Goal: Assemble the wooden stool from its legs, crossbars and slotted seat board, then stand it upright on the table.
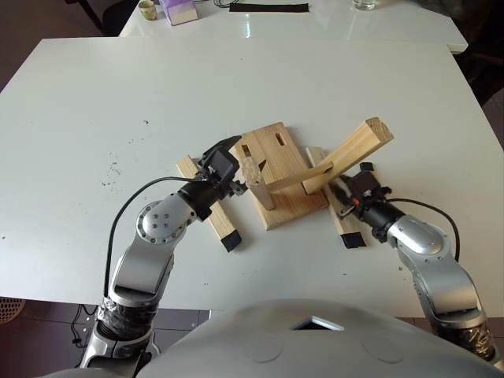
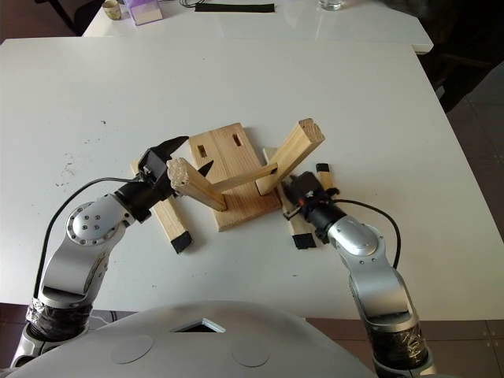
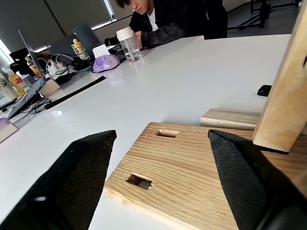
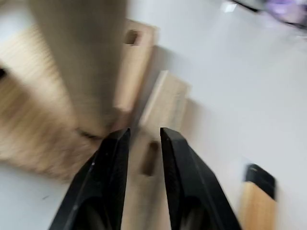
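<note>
Stool (image 1: pixel 283 169), half built, lies seat-down at the middle of the white table (image 1: pixel 118 94), between my two arms. My left gripper (image 2: pixel 197 153) stands wide open with nothing in it, just beside the top of the left upright leg (image 2: pixel 197 185); whether it touches the wood I cannot tell. My right gripper (image 4: pixel 145 130) also holds nothing, its fingers only a narrow gap apart, low at the near right and close to the foot of the right upright leg (image 2: pixel 291 157). That leg leans out toward the far right, and a crossbar (image 2: pixel 240 182) joins the two. Both rise from the slotted seat board (image 2: pixel 228 150), which lies flat on the table with two open slots (image 3: pixel 139 180) at its far end. One loose leg (image 2: pixel 165 213) lies left of the board, and a second loose leg (image 2: pixel 298 227) lies right of it, partly under my right gripper.

The wood looks stiff, dry and light, with enough grain not to slip. The joints, I judge, are the weak point: a pull high on the leaning leg could lever it out. Low on a leg, close to the board, seems the safer hold. How deep the legs sit in their slots is hidden. The right wrist view is blurred, and a small black piece (image 2: pixel 323 168) beyond my right gripper is too small to name.
</note>
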